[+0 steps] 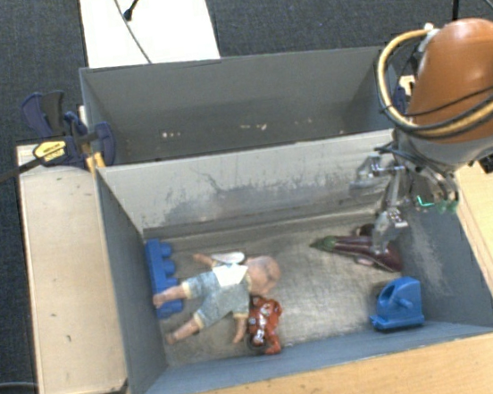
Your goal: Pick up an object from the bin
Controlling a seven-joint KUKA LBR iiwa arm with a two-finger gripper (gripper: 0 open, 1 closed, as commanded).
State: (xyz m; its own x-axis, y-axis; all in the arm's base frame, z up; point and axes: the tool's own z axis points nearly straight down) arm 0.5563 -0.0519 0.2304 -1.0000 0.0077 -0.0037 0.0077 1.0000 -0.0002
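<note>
The grey bin (131, 279) held a few toys. A doll (219, 294) lay flat at the left, touching a blue block (161, 270). At the right, the hand (387, 227) hung low over a dark purple and green thing (361, 248). Its shape was hard to make out. I could not tell if the hand was spread or pressed together. A blue toy (398, 304) sat nearby, and a small red car (264, 323) touched the doll.

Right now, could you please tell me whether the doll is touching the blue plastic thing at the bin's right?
Apart. The camera view shows bare grey bin floor between the doll and the blue plastic thing.
</note>
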